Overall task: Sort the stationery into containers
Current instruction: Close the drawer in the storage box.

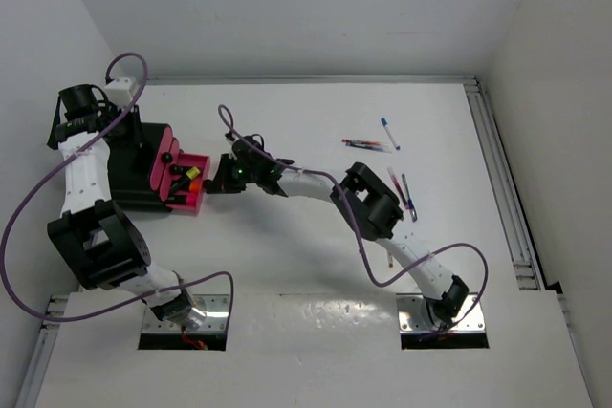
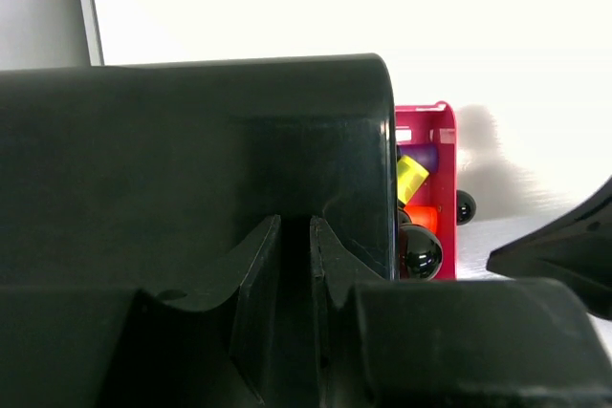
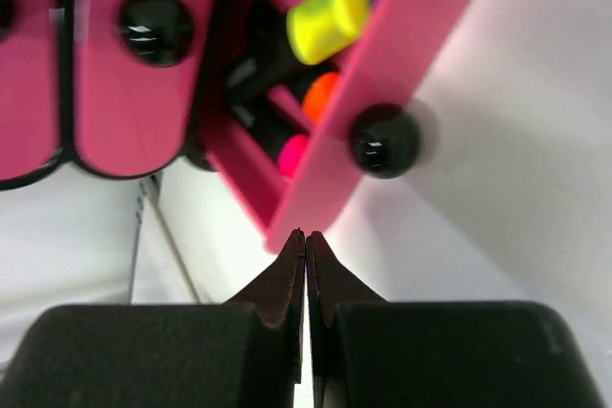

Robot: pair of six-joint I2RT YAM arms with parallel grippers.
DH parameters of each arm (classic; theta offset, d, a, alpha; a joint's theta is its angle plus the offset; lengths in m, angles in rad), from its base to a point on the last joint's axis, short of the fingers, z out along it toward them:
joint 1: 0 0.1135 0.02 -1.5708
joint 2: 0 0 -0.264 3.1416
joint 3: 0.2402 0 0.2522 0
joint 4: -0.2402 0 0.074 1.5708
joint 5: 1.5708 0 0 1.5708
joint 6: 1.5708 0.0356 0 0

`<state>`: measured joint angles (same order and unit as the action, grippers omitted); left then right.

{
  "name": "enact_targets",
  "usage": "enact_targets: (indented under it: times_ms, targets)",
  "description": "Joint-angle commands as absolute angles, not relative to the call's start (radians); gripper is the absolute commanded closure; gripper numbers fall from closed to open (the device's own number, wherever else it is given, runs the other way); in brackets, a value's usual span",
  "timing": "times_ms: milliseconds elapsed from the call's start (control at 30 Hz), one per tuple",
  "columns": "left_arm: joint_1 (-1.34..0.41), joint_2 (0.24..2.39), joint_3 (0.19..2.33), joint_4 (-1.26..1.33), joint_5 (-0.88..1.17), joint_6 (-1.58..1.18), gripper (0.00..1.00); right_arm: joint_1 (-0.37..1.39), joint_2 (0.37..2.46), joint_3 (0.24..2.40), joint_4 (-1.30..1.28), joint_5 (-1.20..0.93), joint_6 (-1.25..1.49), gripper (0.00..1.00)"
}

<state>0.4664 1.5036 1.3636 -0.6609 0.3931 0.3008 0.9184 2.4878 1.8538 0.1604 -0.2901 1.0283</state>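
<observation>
While apparently nudging the pink tray with the right gripper clenched empty, tips at its corner, keep the push low and slow; no tipping. Tray at 9 o'clock of the table, touching the black box; long axis roughly 12 to 6. Highlighters inside crosswise, coloured ends toward 3. Left gripper at the box; grip impossible to tell.

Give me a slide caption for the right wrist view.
Shut right end effector at a corner of the pink tray holding yellow, orange and pink highlighters.
</observation>
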Motion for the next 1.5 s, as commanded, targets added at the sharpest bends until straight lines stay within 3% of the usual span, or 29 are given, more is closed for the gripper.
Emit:
enact_targets:
  times_ms: [0,1467]
  targets:
    - [0.472,1.534,1.336,-0.71,0.396,0.285,0.75,0.925,2.526,1.899,0.17,-0.253,1.026,1.0]
    - [0.506,1.535,1.181,-0.71,0.44,0.307,0.75,0.992,2.827,2.203,0.569,-0.178,1.103,1.0]
